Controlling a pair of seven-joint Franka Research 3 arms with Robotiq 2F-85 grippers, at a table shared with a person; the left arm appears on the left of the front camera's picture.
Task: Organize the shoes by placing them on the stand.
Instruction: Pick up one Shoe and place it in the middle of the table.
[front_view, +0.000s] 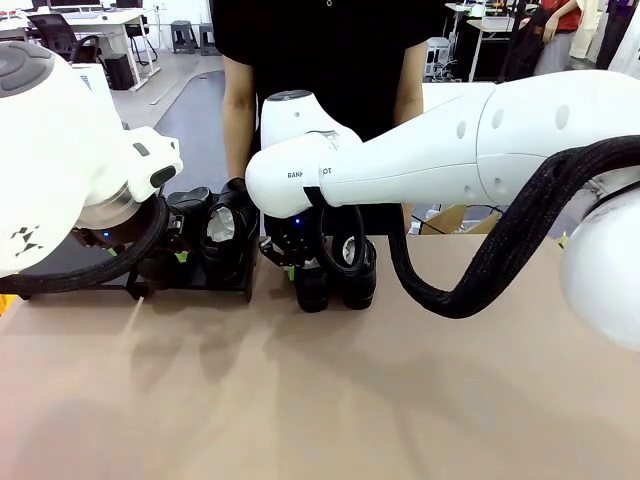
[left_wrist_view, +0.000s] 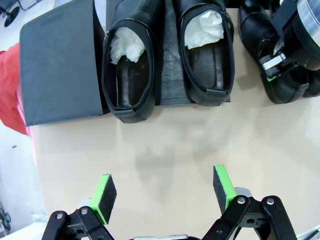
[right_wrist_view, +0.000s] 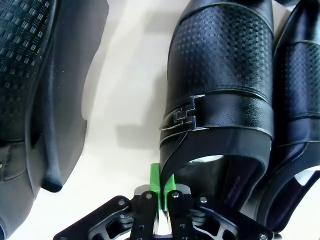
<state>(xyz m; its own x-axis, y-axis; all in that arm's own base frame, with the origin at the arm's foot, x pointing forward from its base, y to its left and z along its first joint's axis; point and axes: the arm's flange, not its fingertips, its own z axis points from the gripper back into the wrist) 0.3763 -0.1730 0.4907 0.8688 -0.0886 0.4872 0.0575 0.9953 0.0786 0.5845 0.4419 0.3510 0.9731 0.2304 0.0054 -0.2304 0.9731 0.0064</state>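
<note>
Two tools — right tool (right_wrist_view: 161, 182) seemingly pinches shoe (right_wrist_view: 220, 75); left tool (left_wrist_view: 165, 192) gapes empty; arm (front_view: 420, 160): "RAN…OT".

My white, rounded left arm (front_view: 60, 140) and right arm (front_view: 480, 150) each wear a black braided cable (front_view: 500, 250), and my black fingers (left_wrist_view: 82, 220) carry green pads (left_wrist_view: 223, 186).

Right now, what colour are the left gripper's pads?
Bright green pads, clearest in the left wrist view.
</note>
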